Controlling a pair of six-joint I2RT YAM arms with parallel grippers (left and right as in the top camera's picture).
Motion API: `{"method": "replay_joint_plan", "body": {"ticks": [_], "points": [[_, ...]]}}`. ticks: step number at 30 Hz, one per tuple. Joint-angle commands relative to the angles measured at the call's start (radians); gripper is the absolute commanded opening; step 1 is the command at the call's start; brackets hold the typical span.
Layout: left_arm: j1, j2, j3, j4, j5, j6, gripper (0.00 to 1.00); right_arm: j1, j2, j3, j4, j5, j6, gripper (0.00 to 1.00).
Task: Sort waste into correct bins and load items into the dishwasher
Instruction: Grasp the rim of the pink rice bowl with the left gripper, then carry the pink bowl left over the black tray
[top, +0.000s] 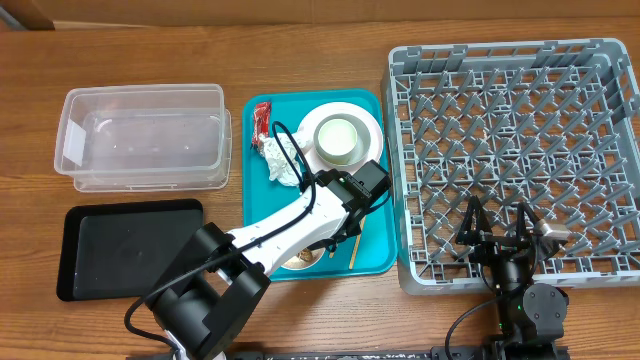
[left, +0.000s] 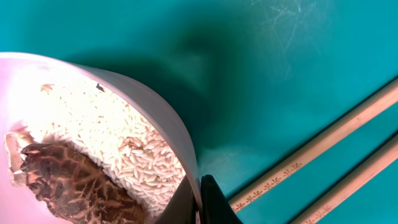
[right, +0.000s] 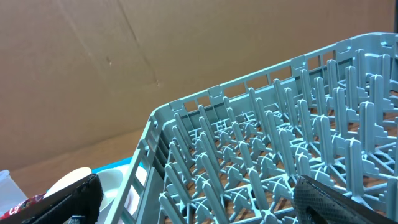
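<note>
Logged left gripper (left: 200, 202) pinched onto the rim of the rice bowl (left: 93, 143), low on the teal tray (top: 378, 250), just beside the chopsticks (left: 323, 140). Judged rim hold suited to tipping leftovers (rice, something brown) into a bin before racking. Grip probably firm; only fingertips visible. Noted right gripper (top: 497, 225) spread open, parked over the dish rack (top: 510, 120), away from the tray.
</note>
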Motion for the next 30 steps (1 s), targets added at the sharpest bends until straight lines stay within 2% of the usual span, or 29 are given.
{"method": "replay_joint_plan", "body": {"ticks": [1, 7, 14, 21, 26, 30], "points": [[0.004, 0.020, -0.010, 0.002, -0.007, -0.011, 0.04, -0.003, -0.011, -0.011, 0.005, 0.000, -0.002, 1.00], [0.004, 0.017, 0.036, -0.078, 0.006, -0.010, 0.04, -0.003, -0.011, -0.011, 0.005, 0.000, -0.002, 1.00], [0.005, 0.013, 0.215, -0.301, -0.096, -0.010, 0.04, -0.003, -0.011, -0.011, 0.005, 0.000, -0.002, 1.00], [0.017, 0.009, 0.344, -0.389, -0.127, -0.006, 0.04, -0.003, -0.011, -0.011, 0.005, 0.000, -0.002, 1.00], [0.082, -0.029, 0.363, -0.423, -0.108, -0.005, 0.04, -0.003, -0.011, -0.011, 0.005, 0.000, -0.002, 1.00], [0.181, -0.094, 0.363, -0.426, -0.057, 0.060, 0.04, -0.003, -0.011, -0.011, 0.005, 0.000, -0.002, 1.00]]}}
